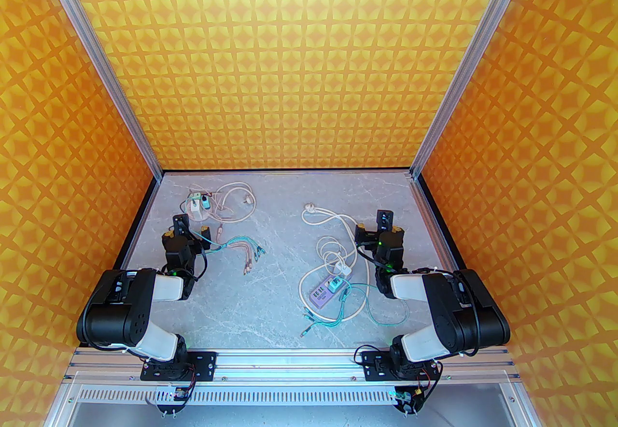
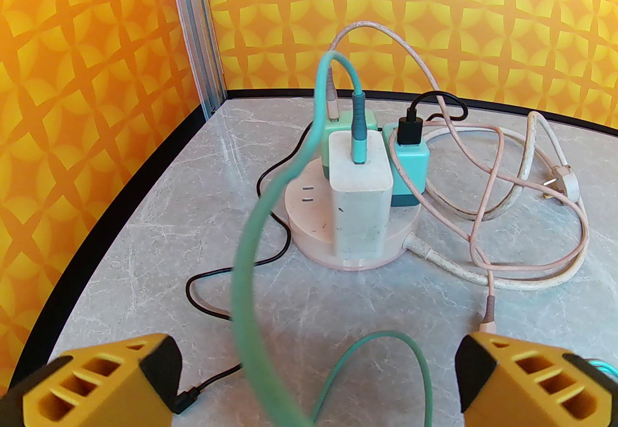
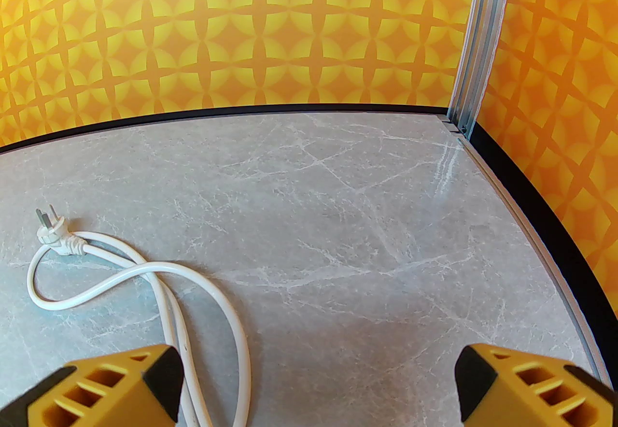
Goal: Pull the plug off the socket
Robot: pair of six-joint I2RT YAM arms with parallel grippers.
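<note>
A: Left wrist view, any progress?
B: None yet: left gripper (image 2: 314, 379) hangs spread and empty short of the white plug (image 2: 359, 195), seated in the round socket (image 2: 306, 217), far-left corner; right gripper (image 3: 318, 381), likewise spread, holds nothing.

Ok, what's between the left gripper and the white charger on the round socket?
Left wrist view: a teal cable loops through the gap from the white charger toward the left gripper; a thin black cable lies on the table.
</note>
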